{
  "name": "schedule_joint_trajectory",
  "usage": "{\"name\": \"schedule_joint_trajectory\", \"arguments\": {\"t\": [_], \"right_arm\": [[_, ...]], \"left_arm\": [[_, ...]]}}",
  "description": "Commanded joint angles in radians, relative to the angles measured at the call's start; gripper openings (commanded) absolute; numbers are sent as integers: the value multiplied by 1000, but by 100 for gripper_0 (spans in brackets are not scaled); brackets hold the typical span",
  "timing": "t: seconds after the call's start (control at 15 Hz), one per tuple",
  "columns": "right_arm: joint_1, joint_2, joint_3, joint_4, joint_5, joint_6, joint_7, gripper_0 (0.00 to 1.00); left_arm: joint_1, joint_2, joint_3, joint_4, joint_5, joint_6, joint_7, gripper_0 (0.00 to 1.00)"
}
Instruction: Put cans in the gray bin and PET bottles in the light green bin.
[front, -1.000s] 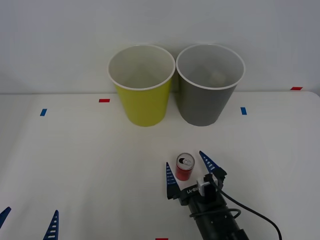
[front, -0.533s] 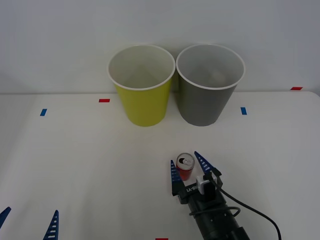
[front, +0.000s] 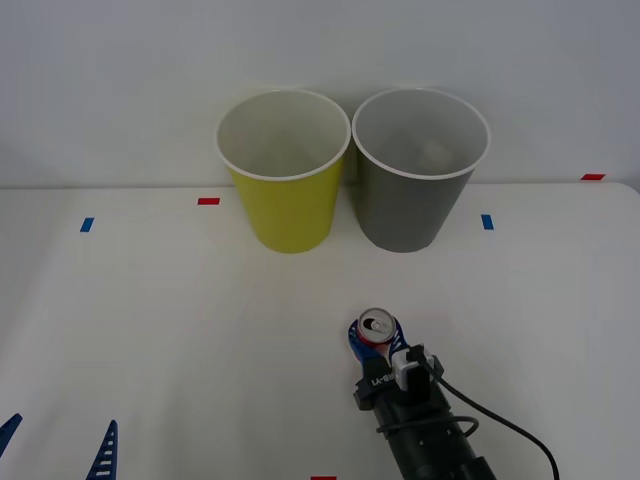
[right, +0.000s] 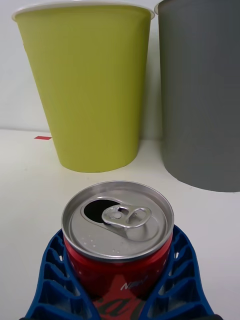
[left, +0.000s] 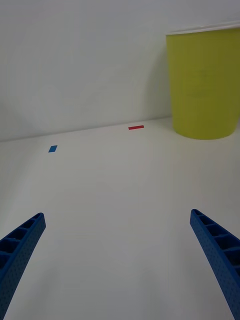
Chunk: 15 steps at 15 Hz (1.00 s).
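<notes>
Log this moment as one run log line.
right gripper: shut on can, upright on table | left gripper: open, parked near edge | gray bin, light green bin: upright, side by side

The small red metal drink can (right: 118, 260) has a silver top, a silver pull tab and pale lettering low on its side. The right tool (right: 120, 280) clasping it has blue ribbed fingers (right: 52, 280) with an open lattice pattern on a black arm (front: 430, 450). The left tool (left: 120, 260) has the same blue ribbing. The tall tapered yellow-green bin (front: 285, 200) and the tall tapered dark gray bin (front: 410, 205) both have white rims and pale insides. The white counter (front: 180, 320) bears small red tape marks (front: 208, 201) and blue tape marks (front: 87, 224).
</notes>
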Motion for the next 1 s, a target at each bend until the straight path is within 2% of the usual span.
{"name": "schedule_joint_trajectory", "arguments": {"t": [0.07, 0.2, 0.27, 0.47, 0.8, 0.93, 1.0], "right_arm": [[-1, 2, -8, -6, 7, 0, 6, 0], [-5, -4, -16, -34, 6, 20, 9, 0], [-1, -4, -29, -76, 6, 78, 11, 0], [3, -6, -49, -136, 3, 109, 17, 0], [7, -64, -120, -417, -10, 429, 6, 0], [6, -98, -160, -544, -14, 574, -15, 0], [4, -109, -180, -606, -3, 647, -63, 0]], "left_arm": [[0, 0, 0, 0, 0, 0, 0, 100], [0, 0, 0, 0, 0, 0, 0, 100], [0, 0, 0, 0, 0, 0, 0, 100], [0, 0, 0, 0, 0, 0, 0, 100], [0, 0, 0, 0, 0, 0, 0, 100], [0, 0, 0, 0, 0, 0, 0, 100], [0, 0, 0, 0, 0, 0, 0, 100]]}}
